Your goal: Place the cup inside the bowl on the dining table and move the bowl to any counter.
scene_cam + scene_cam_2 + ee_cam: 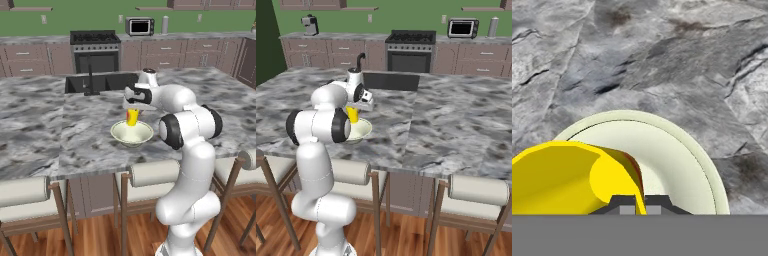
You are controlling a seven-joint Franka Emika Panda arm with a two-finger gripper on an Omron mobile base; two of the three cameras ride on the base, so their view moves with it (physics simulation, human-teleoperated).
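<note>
Jaws clamped on rim wall of cup (567, 175), one finger inside, one outside; pinch at rim leaves cup body free to go down first. Gripper (640, 202) points straight down so cup hangs upright. Cup (132, 117) sits directly over bowl (132, 133), low, close to bowl's hollow; contact with bowl floor unclear. Bowl (677, 165) rests on dining table (45, 125) near stool edge, within arm's reach. Likely next: lower, release. Counter (35, 40) well apart, against green wall.

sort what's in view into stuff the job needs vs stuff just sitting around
Needed for the job:
cup, held in the shut gripper over the bowl
bowl
dining table

Just sitting around:
counter
toaster oven
stove
coffee machine
stools
</note>
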